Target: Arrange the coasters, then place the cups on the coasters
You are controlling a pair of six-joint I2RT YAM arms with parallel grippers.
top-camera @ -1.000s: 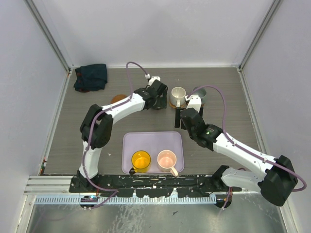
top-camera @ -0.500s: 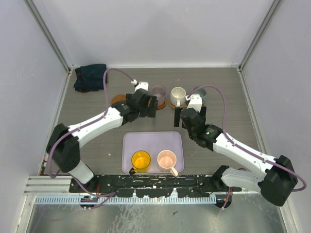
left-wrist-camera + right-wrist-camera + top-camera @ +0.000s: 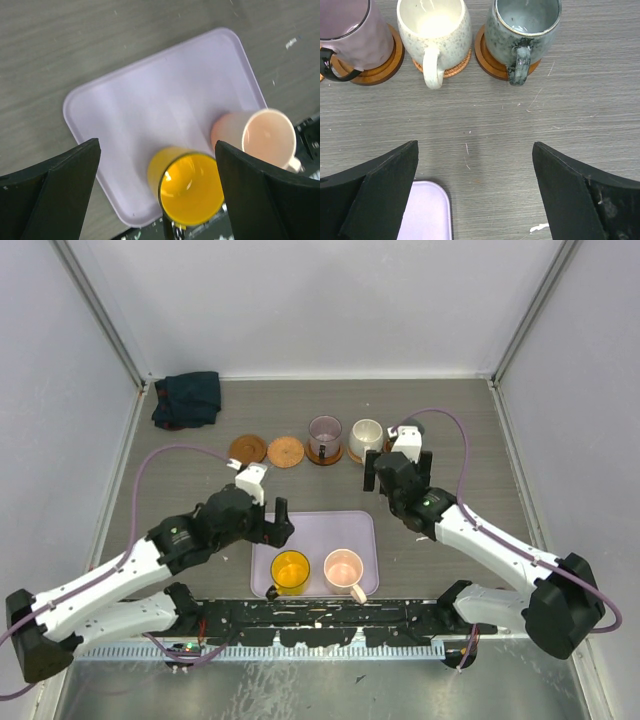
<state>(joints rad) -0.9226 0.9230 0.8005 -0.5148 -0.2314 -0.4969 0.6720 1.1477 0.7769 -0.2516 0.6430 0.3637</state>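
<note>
The left claw, spread wide and empty, hung over the tray. The upright yellow cup sat just below, between its fingers, with the handle apparently toward the wrist. The pink cup stood by its right finger. The right claw, also open, faced three cups seated ahead. Bare coasters lay farther off to its left.

I'm looking into a robot lab test cell: plain white panel walls on aluminium framing box in my grey wood-grain tabletop, metal rail up front.
</note>
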